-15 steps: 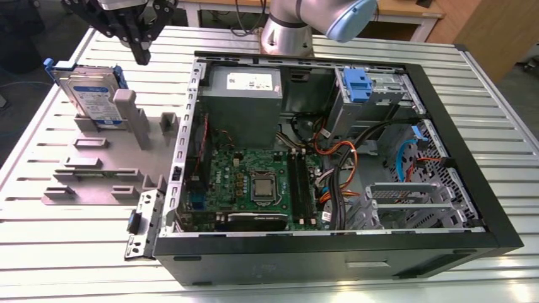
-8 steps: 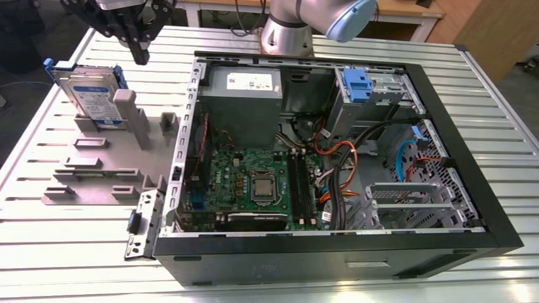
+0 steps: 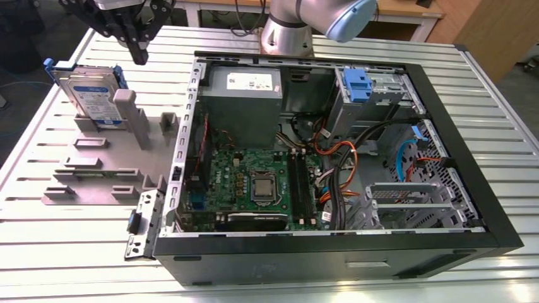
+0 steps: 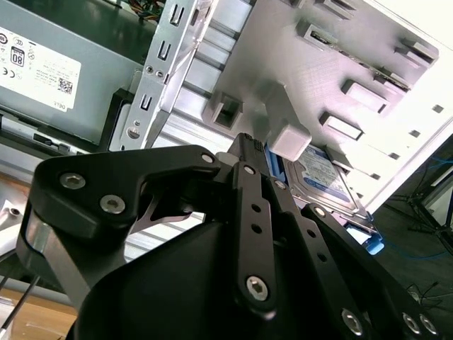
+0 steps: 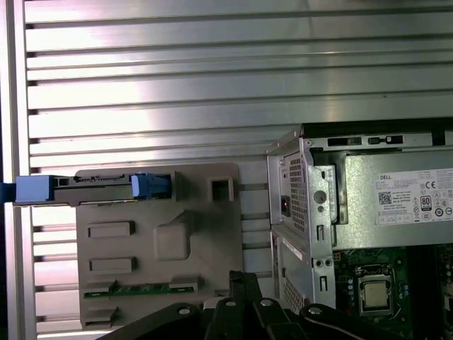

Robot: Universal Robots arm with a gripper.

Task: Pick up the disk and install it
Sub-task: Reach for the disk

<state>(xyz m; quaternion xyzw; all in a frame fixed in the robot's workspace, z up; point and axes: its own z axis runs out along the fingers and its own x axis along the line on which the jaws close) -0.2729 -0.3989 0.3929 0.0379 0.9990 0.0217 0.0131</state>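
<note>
The disk (image 3: 88, 96), a silver hard drive with a white-and-blue label in a blue carrier, stands on edge in a slot of the grey fixture (image 3: 101, 170) at the exterior view's left. My gripper (image 3: 140, 55) hangs above and just to the right of the disk's top edge, apart from it, fingers together with nothing between them. In the first wrist view the disk (image 5: 92, 188) appears edge-on, beyond my gripper (image 5: 244, 282). The second wrist view has the disk (image 4: 322, 177) past my gripper (image 4: 245, 142).
An open computer case (image 3: 471, 158) lies on the slatted metal table (image 3: 67, 252), with a motherboard (image 3: 252, 183), a grey power supply box (image 3: 244, 88) and a silver drive cage with a blue latch (image 3: 357, 83). The arm's base (image 3: 286, 38) stands behind the case.
</note>
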